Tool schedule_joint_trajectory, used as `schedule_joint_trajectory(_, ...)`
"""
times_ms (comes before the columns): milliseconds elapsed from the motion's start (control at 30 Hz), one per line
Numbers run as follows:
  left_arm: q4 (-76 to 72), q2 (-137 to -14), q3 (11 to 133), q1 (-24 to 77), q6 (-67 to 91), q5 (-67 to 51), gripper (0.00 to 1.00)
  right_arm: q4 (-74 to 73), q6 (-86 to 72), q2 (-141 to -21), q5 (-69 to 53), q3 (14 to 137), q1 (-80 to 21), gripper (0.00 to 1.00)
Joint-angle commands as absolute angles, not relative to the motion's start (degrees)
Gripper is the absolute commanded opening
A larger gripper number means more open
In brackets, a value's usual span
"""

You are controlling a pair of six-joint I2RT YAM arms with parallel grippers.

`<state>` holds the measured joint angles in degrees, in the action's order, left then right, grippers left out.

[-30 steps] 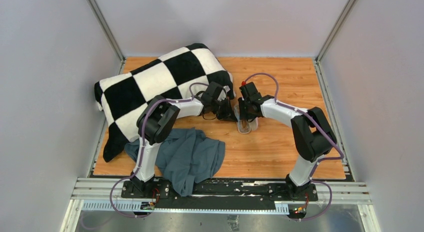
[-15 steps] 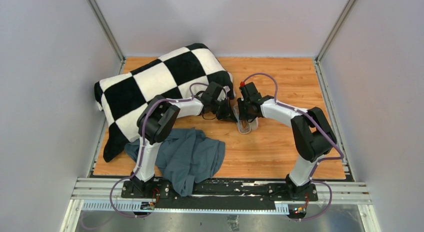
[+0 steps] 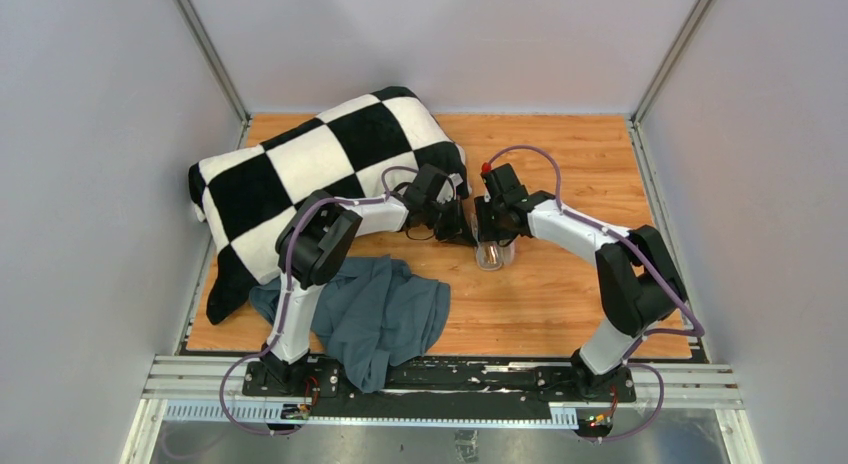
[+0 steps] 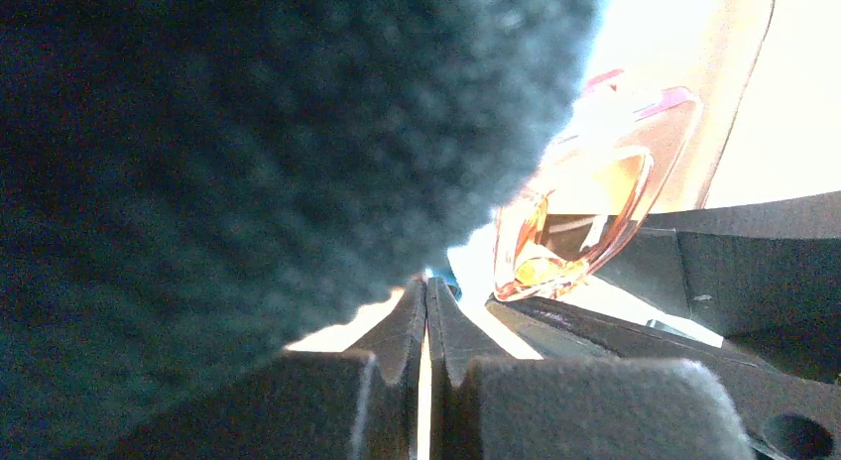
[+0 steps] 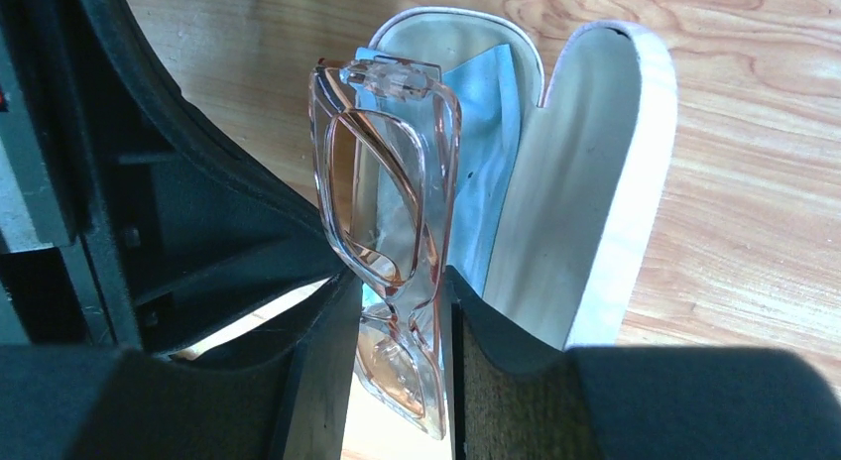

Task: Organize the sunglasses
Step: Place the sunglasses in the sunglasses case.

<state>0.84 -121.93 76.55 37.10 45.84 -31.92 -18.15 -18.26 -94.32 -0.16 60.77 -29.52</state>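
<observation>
Sunglasses (image 5: 382, 197) between right pincer (image 5: 402, 291) tips

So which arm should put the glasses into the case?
Right. The right gripper holds the sunglasses on end, right at the open case. The left gripper is shut, holding no glasses.

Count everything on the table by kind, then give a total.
Open pale oblong glasses case: 1
Amber translucent sunglasses: 1
Fabric pieces: 3 (black-and-white checkered blanket, crumpled grey-blue garment, small light-blue cloth inside the case)
Total: 5
</observation>
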Motion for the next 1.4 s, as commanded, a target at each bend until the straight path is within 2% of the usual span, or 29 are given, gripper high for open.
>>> schedule_joint_trajectory(0, 2.55, -124.28, 77.31, 36.81, 44.91, -31.01, 0.02, -23.03, -17.38, -94.31, -1.22, 59.50, -30.37, 0.39)
schedule_joint_trajectory(500, 2.64, -124.01, 76.85, 36.76, 44.64, -31.08, 0.02, -22.85, -18.28, -97.43, -0.25, 59.85, -30.71, 0.44)
schedule_joint_trajectory(767, 2.64, -123.62, 76.53, 36.78, 44.40, -31.03, 0.01, -23.34, -19.28, -95.81, -0.07, 59.89, -30.74, 0.50)
schedule_joint_trajectory(1167, 2.37, -123.06, 75.82, 36.83, 44.38, -31.03, 0.01, -24.35, -19.94, -91.27, 3.73, 60.35, -30.69, 0.51)
schedule_joint_trajectory(1367, 2.13, -122.81, 75.36, 36.80, 44.34, -31.04, 0.01, -24.30, -20.01, -93.75, 4.36, 62.99, -30.71, 0.52)
